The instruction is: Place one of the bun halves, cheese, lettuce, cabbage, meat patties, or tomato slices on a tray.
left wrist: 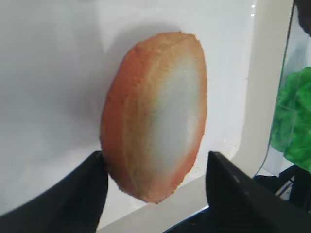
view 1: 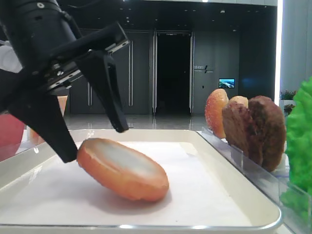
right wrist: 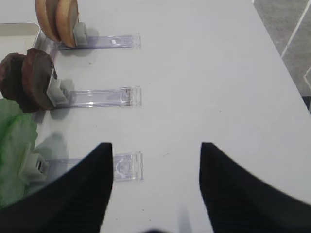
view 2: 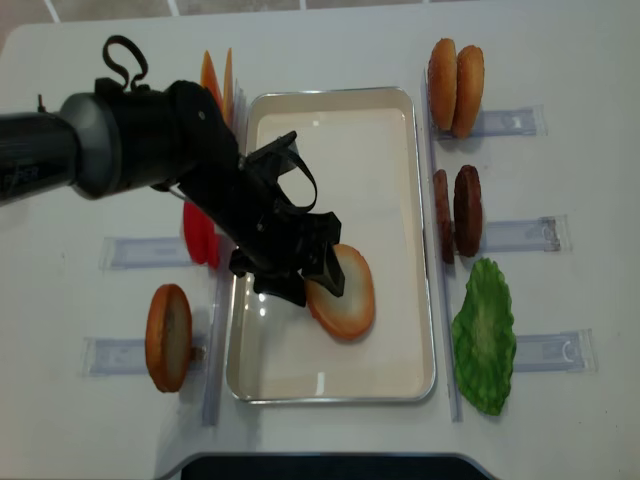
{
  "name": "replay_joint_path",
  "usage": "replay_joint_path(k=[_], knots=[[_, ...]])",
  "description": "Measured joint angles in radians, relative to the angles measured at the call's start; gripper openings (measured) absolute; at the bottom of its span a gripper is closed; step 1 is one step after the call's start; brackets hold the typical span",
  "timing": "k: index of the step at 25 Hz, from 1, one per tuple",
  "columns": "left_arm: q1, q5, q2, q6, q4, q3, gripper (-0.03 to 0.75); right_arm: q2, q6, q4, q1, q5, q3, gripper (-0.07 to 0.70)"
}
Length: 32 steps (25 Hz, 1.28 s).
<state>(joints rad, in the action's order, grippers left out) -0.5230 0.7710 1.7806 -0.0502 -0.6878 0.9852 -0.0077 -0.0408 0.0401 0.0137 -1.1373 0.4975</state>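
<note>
The left gripper (view 2: 318, 272) stands with its black jaws spread wide over the tray (view 2: 330, 97), one fingertip (view 1: 68, 151) at the edge of the bun half (view 2: 342, 291), the other clear of it. That bun half lies on the bare cream floor, pale cut face up, tilted, in the near half of the tray. The right gripper (right wrist: 154, 187) hangs open over bare table, gripping nothing. Right of the tray, clear holders carry two bun halves (view 2: 456, 73) far, meat patties (view 2: 457, 214) in the middle and lettuce (view 2: 484, 336) near.

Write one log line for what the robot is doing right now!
left claw: open | bun half: on tray, tilted, cut face up | right claw: open, empty
</note>
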Motion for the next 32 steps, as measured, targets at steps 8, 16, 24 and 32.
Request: replay_joint_path(k=[8, 16, 24, 32], knots=[[0.0, 0.076, -0.036, 0.124, 0.167, 0.05, 0.493, 0.0, 0.0, 0.0, 0.0, 0.0, 0.0, 0.408], [0.0, 0.216, -0.039, 0.212, 0.309, 0.154, 0.493, 0.0, 0.0, 0.0, 0.0, 0.0, 0.0, 0.408], [0.0, 0.42, -0.039, 0.298, 0.5, 0.265, 0.494, 0.0, 0.0, 0.0, 0.0, 0.0, 0.0, 0.408], [0.0, 0.436, -0.039, 0.319, 0.54, 0.309, 0.494, 0.0, 0.0, 0.0, 0.0, 0.0, 0.0, 0.408]])
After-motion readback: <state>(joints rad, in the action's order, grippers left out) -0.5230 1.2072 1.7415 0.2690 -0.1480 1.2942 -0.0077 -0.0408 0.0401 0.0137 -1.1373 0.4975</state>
